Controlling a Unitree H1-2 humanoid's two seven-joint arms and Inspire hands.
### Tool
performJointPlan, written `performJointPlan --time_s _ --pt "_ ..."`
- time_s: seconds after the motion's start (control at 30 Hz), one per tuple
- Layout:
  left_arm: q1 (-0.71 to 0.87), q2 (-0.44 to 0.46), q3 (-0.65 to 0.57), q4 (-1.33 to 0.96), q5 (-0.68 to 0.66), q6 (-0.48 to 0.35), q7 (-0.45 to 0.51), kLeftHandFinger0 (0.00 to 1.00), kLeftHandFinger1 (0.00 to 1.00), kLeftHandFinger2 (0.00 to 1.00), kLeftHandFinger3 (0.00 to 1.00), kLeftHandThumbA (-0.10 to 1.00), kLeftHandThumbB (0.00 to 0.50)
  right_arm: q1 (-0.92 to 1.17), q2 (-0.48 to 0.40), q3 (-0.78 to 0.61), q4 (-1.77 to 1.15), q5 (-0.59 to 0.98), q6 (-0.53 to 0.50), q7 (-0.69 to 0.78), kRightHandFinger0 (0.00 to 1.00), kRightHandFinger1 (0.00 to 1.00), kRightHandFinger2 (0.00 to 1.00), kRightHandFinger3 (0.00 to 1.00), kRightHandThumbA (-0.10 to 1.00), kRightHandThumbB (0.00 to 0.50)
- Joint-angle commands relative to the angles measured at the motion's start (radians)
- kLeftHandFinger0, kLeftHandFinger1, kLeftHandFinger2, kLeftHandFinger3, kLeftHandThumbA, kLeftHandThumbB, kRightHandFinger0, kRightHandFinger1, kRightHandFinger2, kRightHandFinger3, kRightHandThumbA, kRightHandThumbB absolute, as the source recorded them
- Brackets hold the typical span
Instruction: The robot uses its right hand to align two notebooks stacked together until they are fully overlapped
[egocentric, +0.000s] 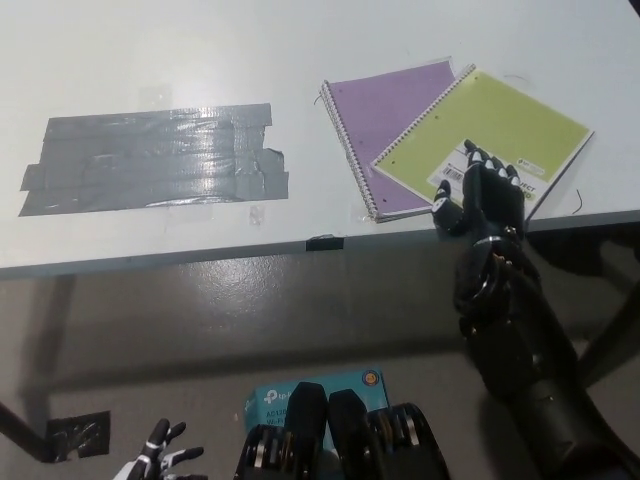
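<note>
Two spiral-bound notebooks lie stacked near the front edge of the white bench (150, 60), towards its right side: a lime-green notebook (500, 125) on top of a purple notebook (385, 110). They are not squared up. The green one is turned clockwise against the purple one, so its long axis runs from lower left to upper right, while the purple cover lies closer to square with the bench edge. A broad purple wedge shows to the left and above, and the green cover juts out well past the purple one on the right.

The black right hand (487, 195) rests flat on the near corner of the green notebook, over its white label. Its fingers (490, 160) lie spread and extended, pointing away from the robot and closed on nothing; it presses down and grips neither book.

Since the hand sits at the near right end, the green cover's far corner lies up and right of the fingers. I judge the next move must swing that cover anticlockwise and slide it left until the spirals meet.

The white left hand (160, 460) hangs low at the lower left, well apart from the bench, fingers spread and empty. A patch of grey duct tape (150, 160) lies on the bench's left part.
</note>
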Motion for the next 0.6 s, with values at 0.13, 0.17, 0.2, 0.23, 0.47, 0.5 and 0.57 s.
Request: performJointPlan --time_s 0.13,0.17,0.2,0.23,0.47,0.5,0.57 --pt "0.001 0.023 0.011 -0.014 -0.023 -0.028 -0.06 0.74 0.75 0.9 1.0 1.0 0.5 0.089 -0.05 0.103 -0.025 0.112 -0.025 0.259 1.0 1.0 1.0 1.0 1.0 0.359" --pt "0.002 0.021 0.013 -0.016 -0.027 -0.024 -0.06 0.68 0.73 0.91 1.0 1.0 0.5 0.091 -0.078 0.152 -0.046 0.091 -0.052 0.298 1.0 1.0 1.0 1.0 1.0 0.34" --pt "0.002 0.02 0.014 -0.016 -0.028 -0.023 -0.06 0.68 0.73 0.91 1.0 1.0 0.5 0.091 -0.084 0.163 -0.051 0.093 -0.051 0.305 1.0 1.0 1.0 1.0 1.0 0.338" --pt "0.002 0.021 0.017 -0.017 -0.04 -0.023 -0.068 0.68 0.74 0.93 1.0 1.0 0.5 0.096 -0.119 0.214 -0.085 0.074 -0.08 0.35 1.0 1.0 1.0 1.0 1.0 0.333" --pt "-0.01 0.036 0.018 -0.013 -0.037 -0.016 -0.074 0.66 0.74 0.92 1.0 1.0 0.5 0.074 -0.251 0.4 -0.1 0.014 -0.219 0.42 1.0 1.0 1.0 1.0 1.0 0.397" --pt "-0.006 0.038 0.017 -0.013 -0.031 -0.025 -0.073 0.68 0.75 0.91 1.0 1.0 0.5 0.07 -0.29 0.448 -0.094 -0.018 -0.267 0.423 1.0 1.0 1.0 1.0 1.0 0.407" --pt "0.001 0.041 0.02 -0.014 -0.033 -0.025 -0.076 0.69 0.76 0.91 1.0 1.0 0.5 0.066 -0.313 0.486 -0.091 -0.025 -0.276 0.424 1.0 1.0 1.0 1.0 1.0 0.415"
